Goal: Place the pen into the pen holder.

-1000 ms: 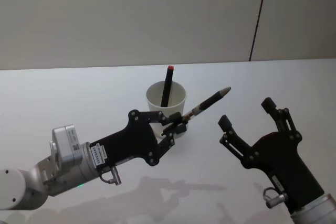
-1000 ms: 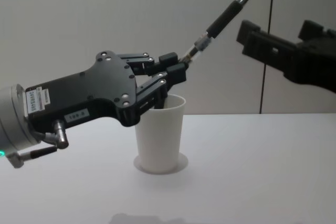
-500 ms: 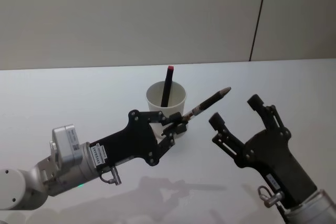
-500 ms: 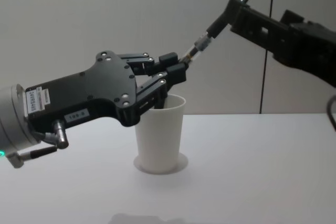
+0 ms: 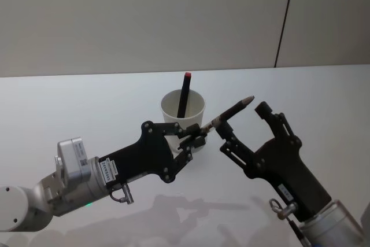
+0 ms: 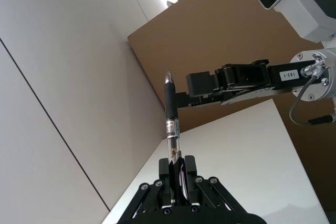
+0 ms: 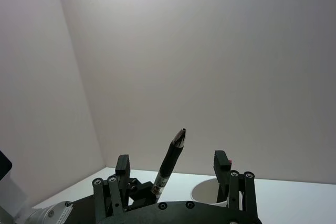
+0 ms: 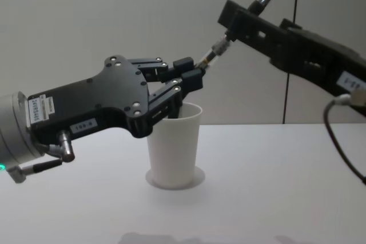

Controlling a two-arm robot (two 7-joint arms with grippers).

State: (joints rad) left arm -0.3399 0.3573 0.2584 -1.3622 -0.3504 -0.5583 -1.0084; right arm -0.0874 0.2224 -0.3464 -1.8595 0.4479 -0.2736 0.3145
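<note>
The left pincer (image 5: 199, 136) clamps the slim black pen (image 5: 231, 111) over the tapered white pen holder (image 5: 196, 111), the right pincer (image 5: 243, 119) spread wide around it.

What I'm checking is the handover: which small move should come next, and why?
Probably the right end effector should close on the pen. It is open and straddles the pen's upper part, while the left end effector grips the lower end near the holder.

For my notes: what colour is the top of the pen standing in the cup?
Red pen top, best in head view.
</note>
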